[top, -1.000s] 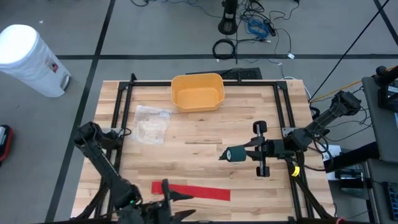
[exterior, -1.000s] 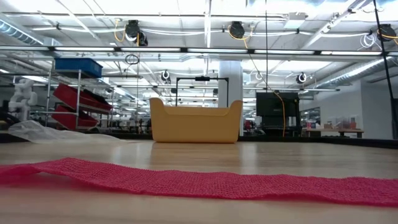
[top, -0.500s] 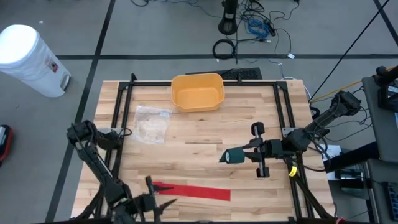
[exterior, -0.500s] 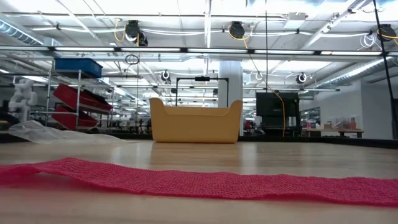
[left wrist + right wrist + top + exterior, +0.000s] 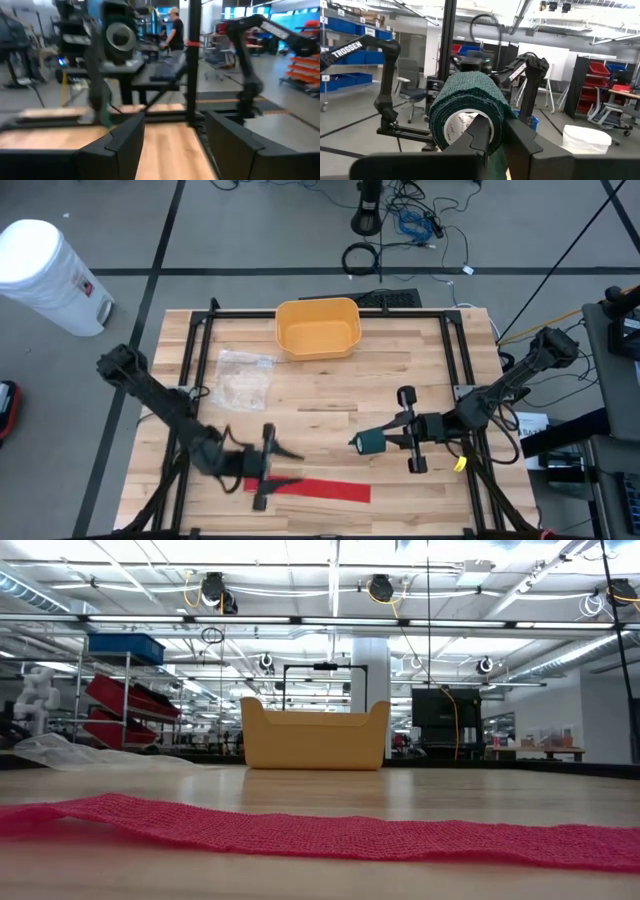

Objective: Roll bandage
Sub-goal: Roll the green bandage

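**Right gripper** (image 5: 362, 443): fingers clamped on a green bandage roll (image 5: 371, 443), one finger threaded through the core and the other pressing the outer wrap, as the right wrist view shows (image 5: 470, 117). Held clear of the table, roll axis pointing toward the left arm; a grip through the core likely keeps the roll from unwinding or slipping.

**Left gripper** (image 5: 285, 464): fingers (image 5: 125, 145) spread wide, nothing between them. It sits over the near left part of the table (image 5: 320, 395), high above the red strip, pointing level toward the right arm.

**Red bandage strip** (image 5: 320, 489): unrolled, lying flat on the wood well below the left gripper, running off toward the right arm's side and ending short of the green roll. In the low view it stretches across the foreground as a low, slightly rippled band (image 5: 330, 835). Judged as the piece still to be rolled.

**Yellow bin** (image 5: 318, 328): at the far edge, well apart from both grippers; probably the drop-off.

**Clear plastic bag** (image 5: 244, 377): beyond the left gripper, on the table, untouched.
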